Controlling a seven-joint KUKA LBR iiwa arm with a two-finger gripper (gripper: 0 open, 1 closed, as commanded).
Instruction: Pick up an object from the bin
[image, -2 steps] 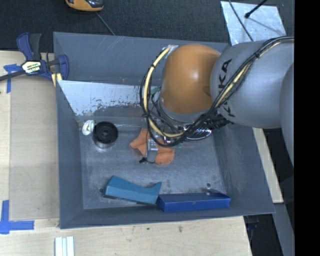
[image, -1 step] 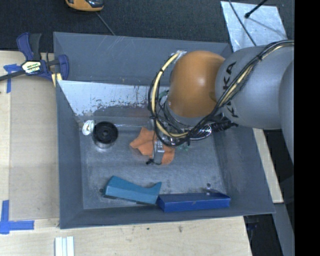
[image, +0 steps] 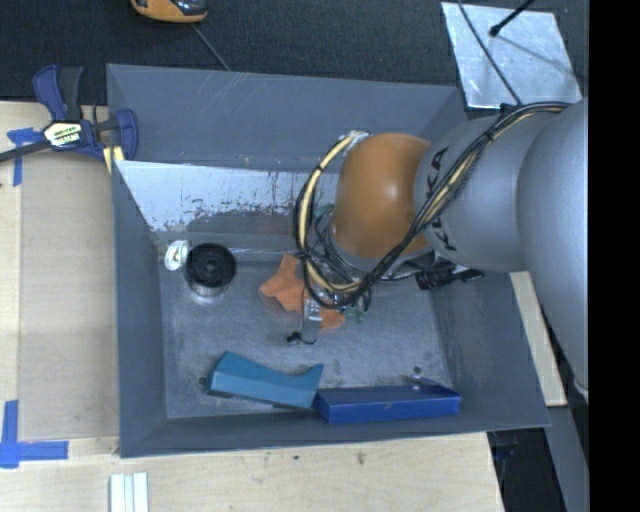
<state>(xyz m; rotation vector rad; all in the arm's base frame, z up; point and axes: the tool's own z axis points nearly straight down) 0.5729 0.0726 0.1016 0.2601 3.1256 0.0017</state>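
My gripper (image: 309, 327) reaches down into the middle of the bin, with one grey fingertip showing just below the wrist's cables. An orange crumpled thing (image: 283, 283) lies right beside it, to its upper left, partly under the wrist. A light blue wedge-shaped block (image: 262, 381) lies on the floor below the gripper, toward the near wall. A long dark blue box (image: 388, 404) rests against the near wall, to the lower right.
A black round cap on a clear jar (image: 211, 268) stands at the left of the bin, with a small silvery round thing (image: 176, 255) beside it. The arm and its orange cover hang over the bin's right half.
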